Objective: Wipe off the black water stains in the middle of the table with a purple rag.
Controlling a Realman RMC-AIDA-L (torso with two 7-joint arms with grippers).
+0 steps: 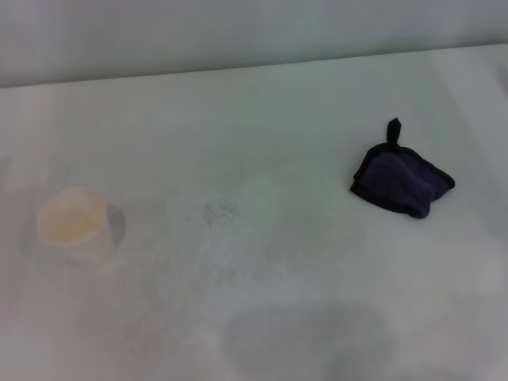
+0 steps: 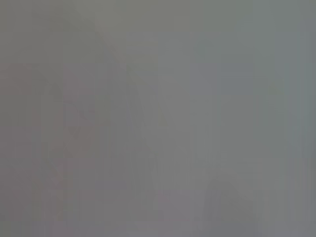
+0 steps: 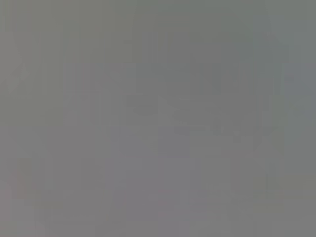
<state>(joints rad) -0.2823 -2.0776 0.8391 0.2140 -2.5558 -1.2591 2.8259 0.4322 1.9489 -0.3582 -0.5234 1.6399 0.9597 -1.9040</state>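
The purple rag [image 1: 402, 182] lies crumpled on the right side of the white table [image 1: 262, 119], its black corner loop pointing to the far side. No glossy black blob shows; only faint grey speckles [image 1: 220, 213] mark the middle of the table. Neither gripper is in the head view. Both wrist views show only plain grey, with nothing to make out.
A white paper cup [image 1: 77, 227] stands upright at the left of the table. The table's far edge meets a pale wall [image 1: 238, 32]. A soft grey shadow [image 1: 305, 333] lies on the near middle of the tabletop.
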